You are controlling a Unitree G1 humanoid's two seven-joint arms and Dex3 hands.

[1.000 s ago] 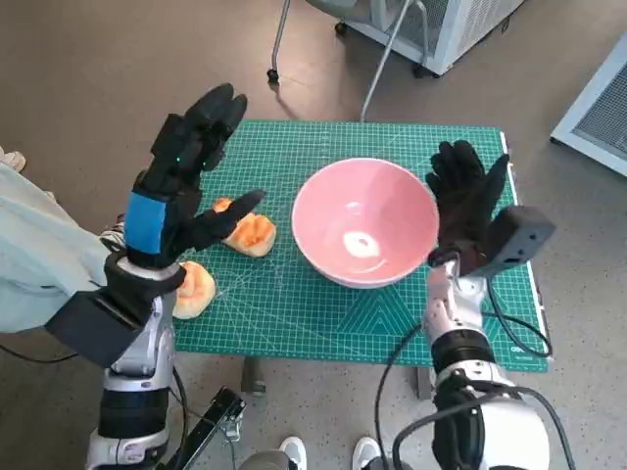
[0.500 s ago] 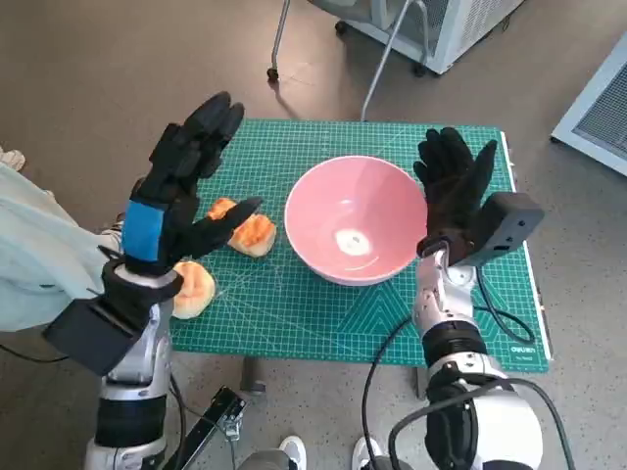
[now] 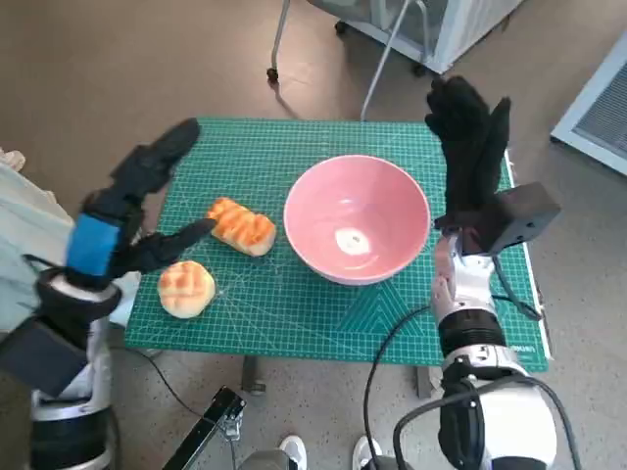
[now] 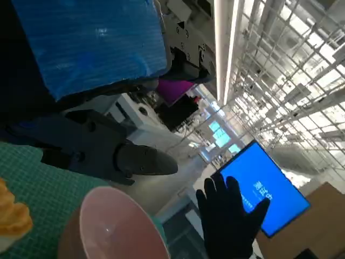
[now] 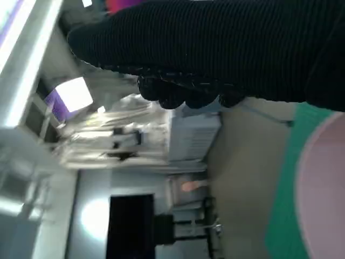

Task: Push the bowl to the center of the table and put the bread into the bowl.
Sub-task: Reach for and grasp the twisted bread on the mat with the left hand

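The pink bowl (image 3: 357,216) stands empty near the middle of the green cutting mat (image 3: 294,313). An elongated golden bread (image 3: 240,226) lies just left of it, and a round bun (image 3: 186,289) sits nearer the mat's front left. My left hand (image 3: 127,211) hovers open over the mat's left edge, fingers spread, holding nothing. My right hand (image 3: 468,147) is raised open to the right of the bowl, clear of its rim. The left wrist view shows the bowl (image 4: 113,226), a bread edge (image 4: 11,216) and the right hand (image 4: 229,216).
The mat covers the small table; floor surrounds it. Chair legs (image 3: 377,73) and a white unit (image 3: 441,24) stand behind the table. A pale cloth (image 3: 24,255) lies at the far left. Cables hang near my right arm (image 3: 470,313).
My right hand has lifted away from the bowl's right side, up and back. My left hand has swung left and lower, uncovering both breads. The bowl slid slightly left earlier, then stayed.
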